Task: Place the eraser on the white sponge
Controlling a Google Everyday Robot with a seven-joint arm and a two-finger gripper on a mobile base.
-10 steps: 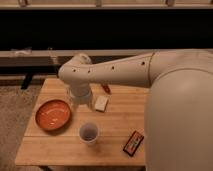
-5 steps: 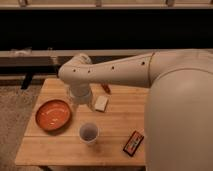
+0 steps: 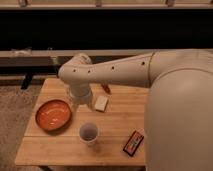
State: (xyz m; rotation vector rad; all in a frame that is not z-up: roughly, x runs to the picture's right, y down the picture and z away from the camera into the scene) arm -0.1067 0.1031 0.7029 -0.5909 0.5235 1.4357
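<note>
eraser (image 3: 133, 143) by near corner of wooden table (image 3: 120, 120), white sponge (image 3: 101, 103) mid-table, claw (image 3: 79, 102) released just beside it, carpet (image 3: 15, 110) alongside

Table (image 3: 117, 122): pale wood, planked, matt, with faint grain.
Plate (image 3: 53, 115), 9 o'clock on the table: orange, smooth, with a glossy sheen.
Cup (image 3: 88, 133), 6 o'clock: white paper, matt.
Sponge (image 3: 101, 103), centre: cream-white, dull, soft-looking.
Eraser (image 3: 133, 143), 5 o'clock: black block with a red-orange face, slight sheen.
Arm (image 3: 115, 72): cream-white smooth shell, plastic-looking, satin.
Gripper (image 3: 79, 104), jaws apart between plate and sponge, 11 o'clock from the cup: pale, smooth, partly hidden.
Floor (image 3: 12, 117), 9 o'clock of the table: grey-beige carpet, rough.
</note>
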